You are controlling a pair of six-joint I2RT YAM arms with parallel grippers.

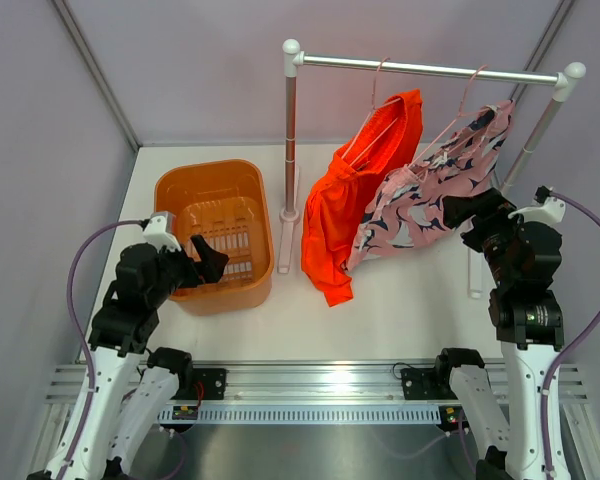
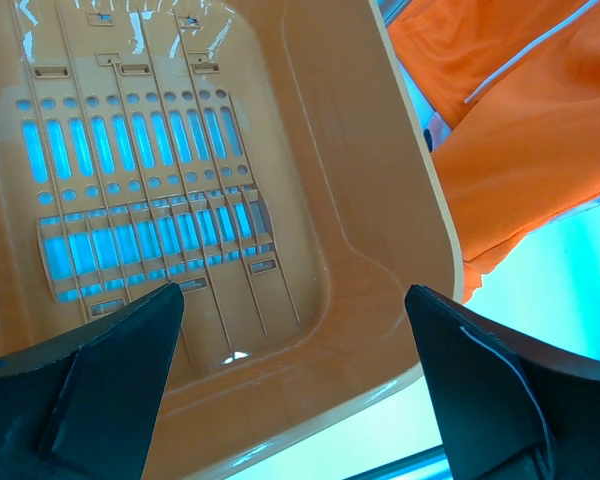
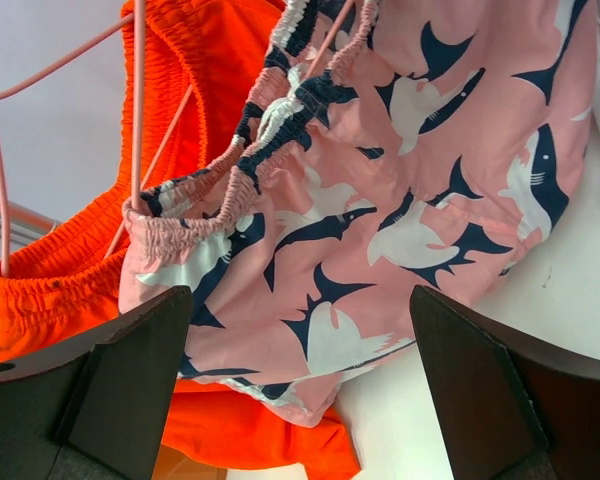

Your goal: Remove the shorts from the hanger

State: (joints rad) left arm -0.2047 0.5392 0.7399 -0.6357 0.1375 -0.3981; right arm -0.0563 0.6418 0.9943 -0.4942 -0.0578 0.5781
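Observation:
Orange-red shorts (image 1: 358,195) and pink shorts with a navy-and-white pattern (image 1: 435,185) hang side by side on thin pink hangers (image 1: 378,80) from a silver rail (image 1: 430,69). Both drape down to the table. My right gripper (image 1: 458,210) is open and empty, just right of the pink shorts' lower edge; in the right wrist view the pink shorts (image 3: 380,220) fill the space ahead of the jaws, the orange-red pair (image 3: 70,270) behind them. My left gripper (image 1: 215,260) is open and empty over the orange basket (image 1: 216,176), far from the shorts.
The orange basket (image 2: 360,190) holds nothing. The rail's white posts (image 1: 291,120) stand on feet on the table between the basket and the shorts and at the right (image 1: 540,125). Grey walls enclose the table.

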